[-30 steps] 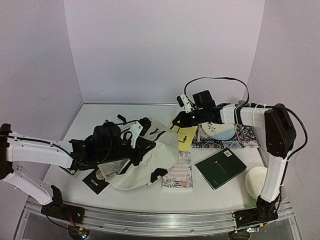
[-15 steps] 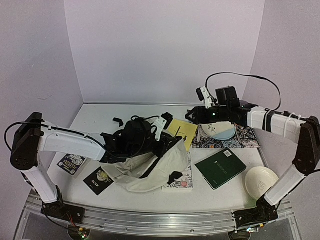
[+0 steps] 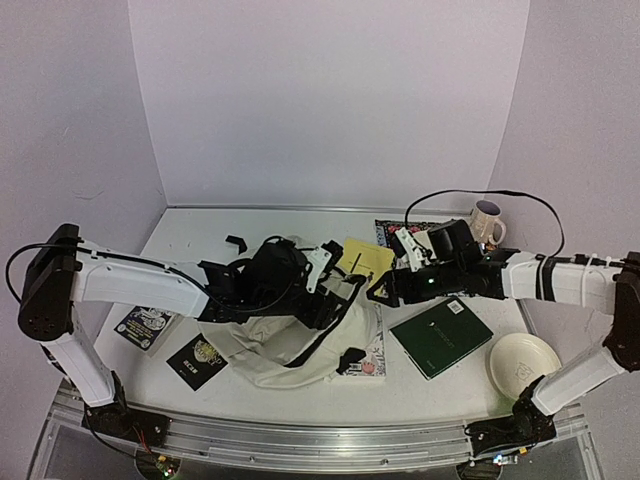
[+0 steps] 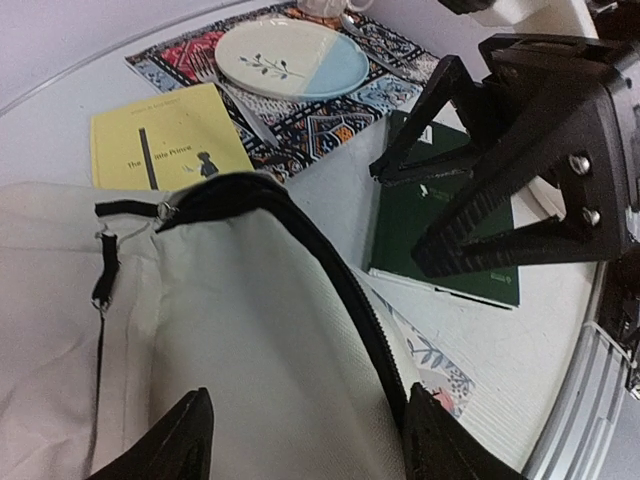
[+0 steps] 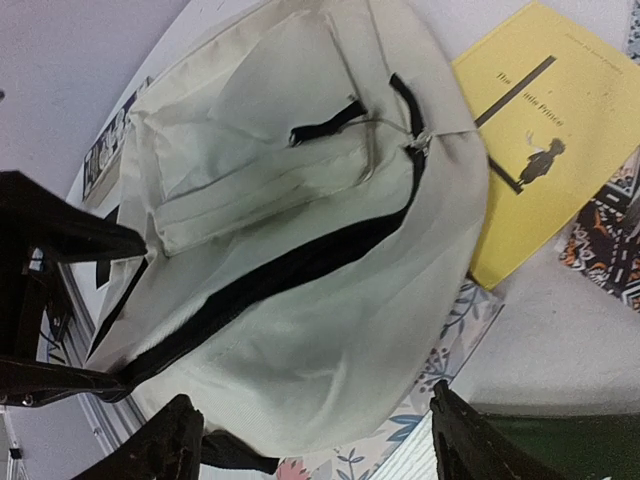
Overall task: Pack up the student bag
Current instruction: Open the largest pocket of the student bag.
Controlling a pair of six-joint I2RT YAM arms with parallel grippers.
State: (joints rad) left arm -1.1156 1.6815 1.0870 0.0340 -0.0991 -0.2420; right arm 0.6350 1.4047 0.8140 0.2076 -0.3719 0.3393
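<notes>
the student bag lies slumped at the near middle of the table, its right edge over a floral book. the left end effector and right end effector hover at its black zip, both wide, holding nothing. packing looks barely begun, with the books outside. the next move likely calls for gripping the zip edge and spreading the mouth. a yellow book reads "the little prince"; the green book's lettering is too small to read.

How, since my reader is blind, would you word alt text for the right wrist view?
A cream student bag with a black zipper fills the view, lying partly over a floral book. A yellow book lies at upper right; the right gripper hangs above, jaws open.
</notes>
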